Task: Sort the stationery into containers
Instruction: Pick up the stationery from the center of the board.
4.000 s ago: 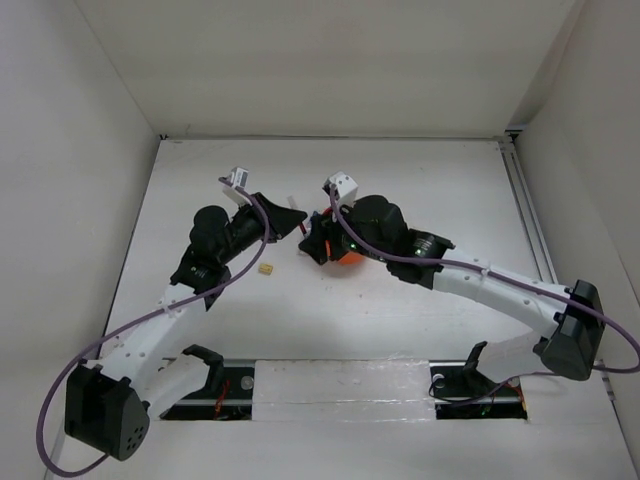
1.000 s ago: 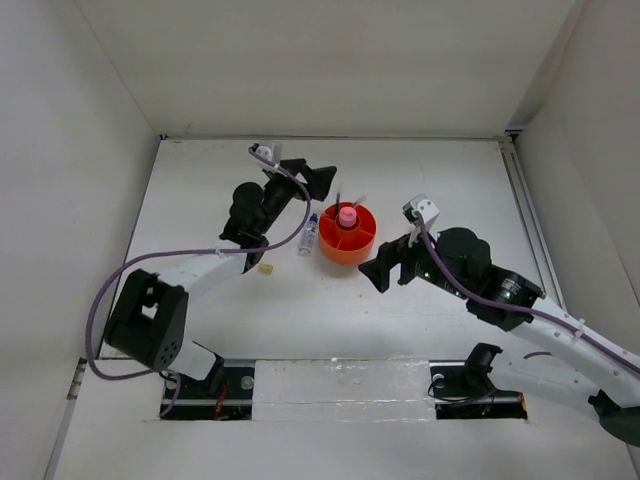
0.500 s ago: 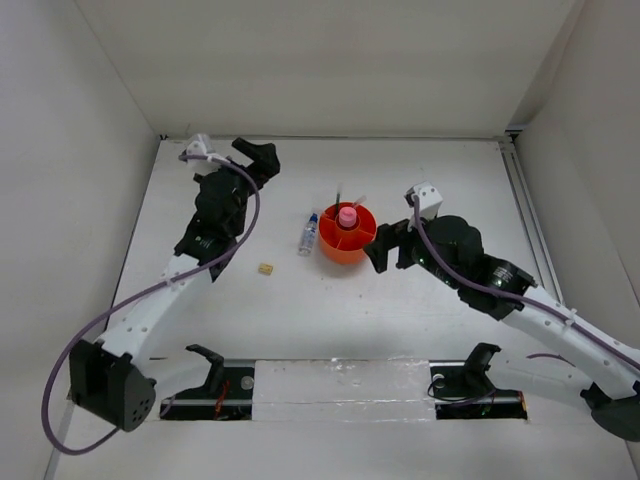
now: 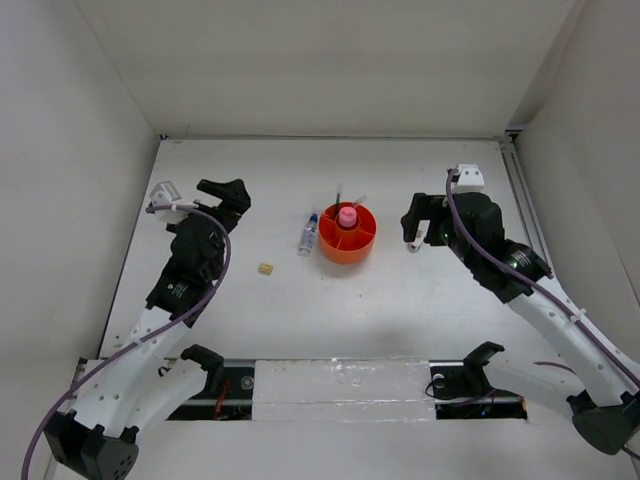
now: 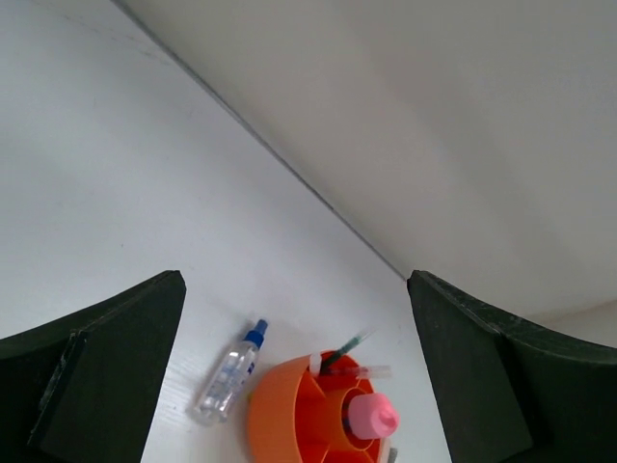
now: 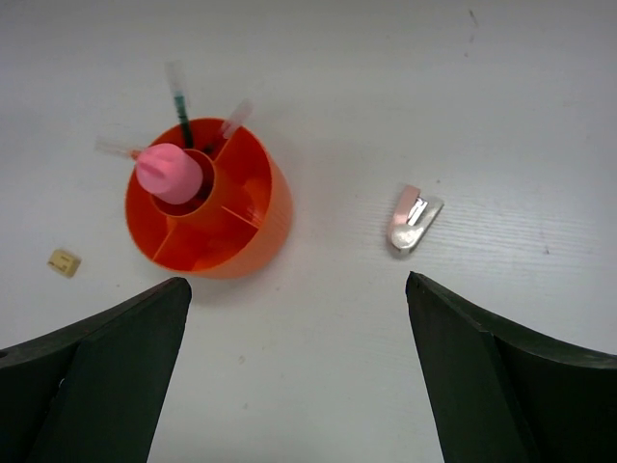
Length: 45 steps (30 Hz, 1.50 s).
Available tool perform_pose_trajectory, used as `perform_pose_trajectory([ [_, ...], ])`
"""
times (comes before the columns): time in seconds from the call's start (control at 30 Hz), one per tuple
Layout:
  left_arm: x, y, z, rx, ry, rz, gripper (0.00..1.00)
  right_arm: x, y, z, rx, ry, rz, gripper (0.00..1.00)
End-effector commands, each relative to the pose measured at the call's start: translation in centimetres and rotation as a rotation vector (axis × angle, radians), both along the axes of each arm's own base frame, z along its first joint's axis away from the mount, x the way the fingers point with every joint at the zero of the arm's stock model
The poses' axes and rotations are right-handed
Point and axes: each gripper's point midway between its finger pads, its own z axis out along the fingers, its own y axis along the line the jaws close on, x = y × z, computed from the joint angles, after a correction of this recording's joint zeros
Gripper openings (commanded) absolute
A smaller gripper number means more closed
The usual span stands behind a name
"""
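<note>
The round orange organiser (image 4: 348, 240) stands mid-table with a pink tube (image 4: 347, 215) upright in its central cup and thin pens (image 4: 340, 196) leaning out of a far compartment. A clear, blue-capped bottle (image 4: 308, 234) lies just left of it, and a small yellow eraser (image 4: 265, 268) lies further to the near left. My left gripper (image 4: 225, 192) hangs open and empty well left of the organiser. In the left wrist view the bottle (image 5: 228, 373) and the organiser (image 5: 289, 420) sit below the left gripper (image 5: 295, 280). My right gripper (image 4: 420, 222) is open and empty to the organiser's right.
A small pink and silver stapler (image 6: 415, 219) lies on the table to the right of the organiser (image 6: 207, 207), under my right gripper (image 6: 298, 282). The eraser (image 6: 64, 261) shows at the left edge of that view. White walls close off the table at the back and both sides.
Both open grippers have drawn away from the organiser: the left swung out to the left and then nearer, the right moved right and farther back. The organiser, bottle and eraser have not moved.
</note>
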Motion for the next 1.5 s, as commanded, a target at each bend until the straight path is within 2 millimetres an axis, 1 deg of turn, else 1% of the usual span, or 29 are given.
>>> perform_pose_trajectory([
  [0.0,0.1,-1.3,-2.0,0.033,0.072,-0.064,1.00,0.3,-0.6,0.5,0.018,0.019,-0.016,1.00],
  [0.1,0.7,-2.8,-3.9,0.084,0.159,-0.124,1.00,0.8,-2.1,-0.2,0.022,0.046,-0.103,1.00],
  [0.13,1.1,-4.0,-4.8,0.114,0.191,-0.162,1.00,1.1,-2.9,-0.3,0.021,0.054,-0.145,1.00],
  [0.17,1.8,-4.7,-4.6,0.131,0.180,-0.187,1.00,1.1,-2.9,-0.3,0.031,0.055,-0.150,1.00],
  [0.2,2.0,-6.5,-5.2,0.154,0.198,-0.276,1.00,1.2,-3.3,-0.8,0.025,0.065,-0.165,1.00],
  [0.23,2.5,-7.2,-6.1,0.210,0.225,-0.316,1.00,1.4,-3.3,-0.1,0.047,0.044,-0.160,1.00],
  [0.27,4.0,-8.3,-7.3,0.239,0.276,-0.339,1.00,1.4,-3.1,-0.5,0.050,0.050,-0.150,1.00],
  [0.3,4.4,-8.6,-8.6,0.259,0.334,-0.343,1.00,1.3,-3.2,-0.3,0.060,0.045,-0.146,1.00],
  [0.37,5.4,-9.2,-9.9,0.296,0.383,-0.360,0.98,1.1,-2.6,-0.1,0.080,0.041,-0.115,1.00],
  [0.4,5.7,-9.6,-11.5,0.317,0.421,-0.378,0.98,1.3,-2.8,0.1,0.085,0.032,-0.123,1.00],
  [0.43,5.9,-10.0,-11.0,0.307,0.401,-0.392,0.98,1.0,-2.6,0.4,0.096,0.025,-0.109,1.00],
  [0.5,5.8,-9.9,-12.7,0.321,0.416,-0.424,0.98,0.8,-2.3,0.4,0.102,0.019,-0.083,1.00],
  [0.57,5.9,-10.1,-12.6,0.346,0.397,-0.447,0.98,0.6,-2.0,0.5,0.106,0.011,-0.057,1.00],
  [0.6,6.0,-10.1,-13.2,0.358,0.412,-0.451,0.97,0.5,-1.7,0.5,0.112,0.016,-0.039,1.00],
  [0.63,5.8,-9.8,-14.5,0.373,0.457,-0.445,0.97,0.5,-1.4,0.7,0.121,0.009,-0.028,1.00],
  [0.67,5.8,-9.9,-14.9,0.395,0.464,-0.460,0.96,0.4,-1.3,0.3,0.112,0.017,-0.015,1.00],
  [0.7,5.8,-9.9,-14.9,0.395,0.464,-0.461,0.96,0.4,-0.9,0.5,0.124,0.012,0.005,1.00],
  [0.73,5.2,-10.0,-16.3,0.397,0.495,-0.481,0.96,0.3,-0.7,0.5,0.129,0.015,0.018,1.00],
  [0.77,5.1,-10.9,-16.3,0.391,0.471,-0.536,0.93,0.2,-0.5,0.5,0.126,0.017,0.037,1.00],
  [0.83,4.8,-11.5,-16.7,0.409,0.455,-0.588,0.88,0.1,0.5,0.7,0.149,0.011,0.083,1.00],
  [0.9,4.6,-12.2,-18.0,0.435,0.477,-0.628,0.83,-0.1,0.9,0.4,0.151,0.014,0.115,1.00],
  [0.93,4.6,-12.2,-18.6,0.457,0.488,-0.635,0.76,-0.2,1.4,0.3,0.161,0.017,0.139,1.00],
  [0.97,4.4,-12.1,-19.9,0.464,0.529,-0.640,0.72,-0.3,1.5,0.3,0.164,0.019,0.148,1.00],
  [1.03,4.3,-12.2,-20.6,0.474,0.546,-0.655,0.67,-0.5,1.6,0.6,0.163,0.008,0.161,1.00],
  [1.17,4.1,-13.2,-21.2,0.491,0.527,-0.733,0.67,-1.1,1.8,1.2,0.162,-0.012,0.201,1.00],
  [1.2,4.1,-13.2,-21.6,0.492,0.538,-0.735,0.69,-1.2,1.8,0.8,0.159,-0.004,0.201,1.00],
  [1.23,4.1,-13.2,-21.7,0.492,0.538,-0.735,0.70,-1.3,1.7,1.1,0.162,-0.012,0.201,1.00],
  [1.4,3.9,-13.0,-23.8,0.519,0.590,-0.749,0.71,-1.7,1.7,1.3,0.169,-0.022,0.211,1.00],
  [1.47,4.5,-13.1,-23.8,0.535,0.589,-0.745,0.71,-1.8,1.8,1.3,0.172,-0.020,0.219,1.00],
])
